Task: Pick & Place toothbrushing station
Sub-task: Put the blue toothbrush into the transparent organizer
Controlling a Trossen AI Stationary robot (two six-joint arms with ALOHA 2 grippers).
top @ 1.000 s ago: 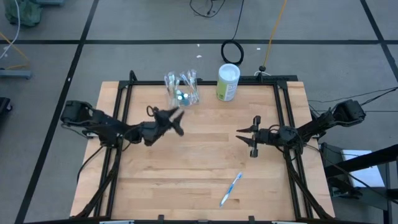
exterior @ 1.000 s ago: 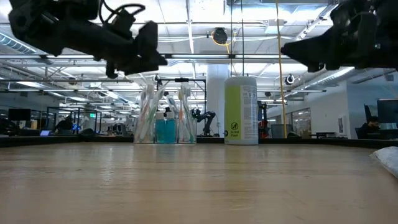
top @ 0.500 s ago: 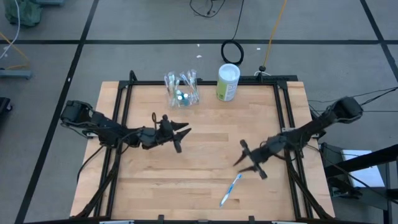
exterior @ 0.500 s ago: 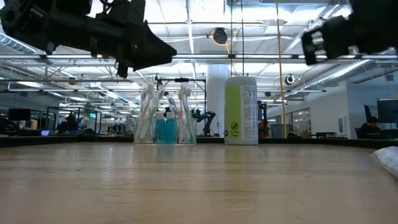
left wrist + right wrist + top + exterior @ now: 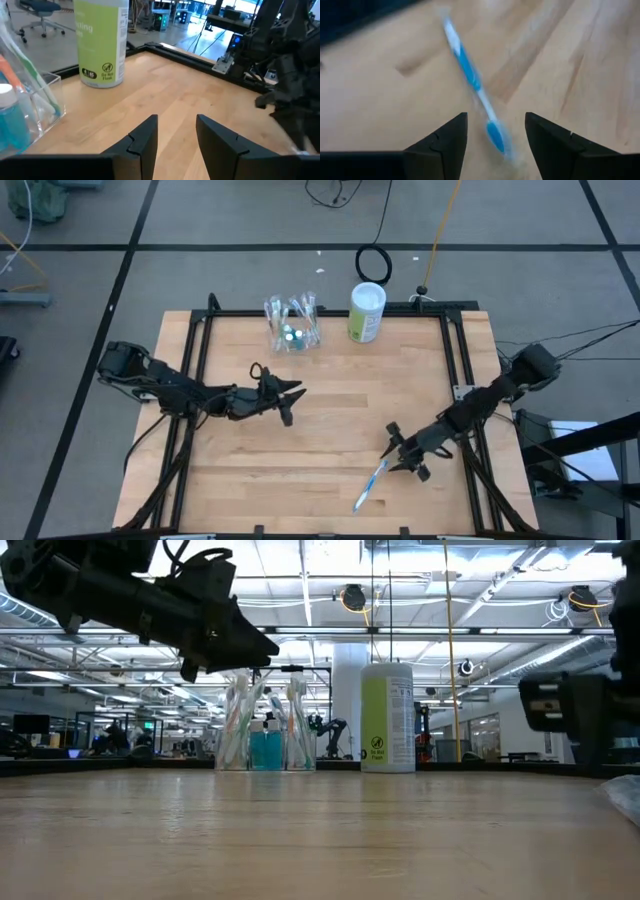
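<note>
The clear holder with pastel toothbrushes and a blue tube stands on its base at the table's far side; it also shows in the low view and the left wrist view. A blue-and-white toothbrush lies flat near the table's near edge, also in the right wrist view. My right gripper is open just above the toothbrush's far end, its fingers on either side of it. My left gripper is open and empty above the table's left middle.
A tall white-and-green canister stands to the right of the holder at the far edge; it also shows in the low view. A black frame rail runs around the tabletop. Bare wood lies between the two arms.
My right gripper has swung from the table's right middle toward the near edge and gone down over the blue toothbrush, staying open. My left gripper has turned and drifted a little toward the near edge. The holder and the toothbrush have not moved.
</note>
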